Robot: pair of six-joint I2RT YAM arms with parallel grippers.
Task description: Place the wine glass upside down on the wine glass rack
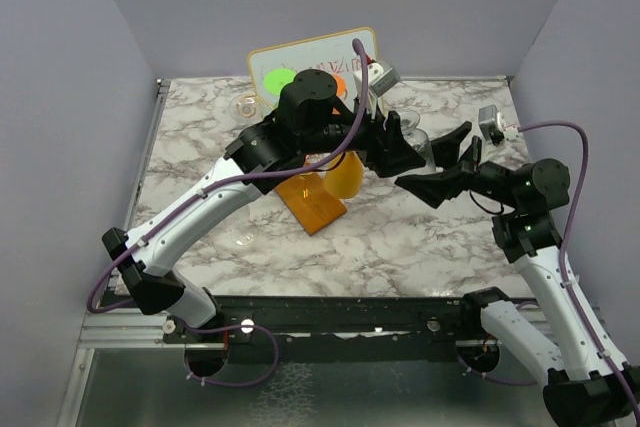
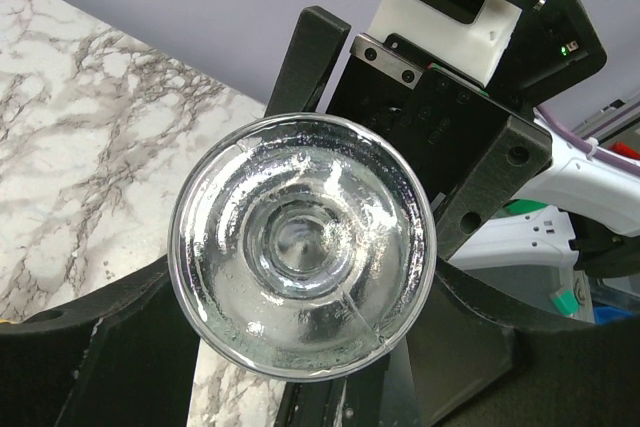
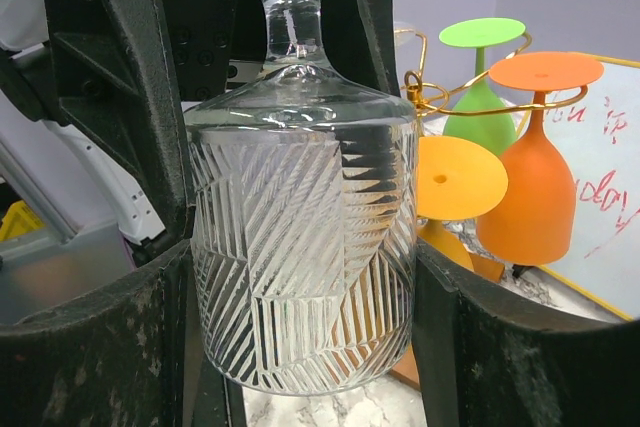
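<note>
Gripping the upturned wine glass (image 3: 300, 247) with the right gripper (image 3: 300, 267), and seemingly the left gripper (image 2: 305, 292) too, we must yet hang it on the rack (image 3: 428, 97), just left of centre.

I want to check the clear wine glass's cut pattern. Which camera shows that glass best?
The right wrist view: the wine glass is upside down, its patterned bowl and stem seen side-on. The left wrist view shows only its round foot, end-on. In the top external view the arms hide most of it.
</note>
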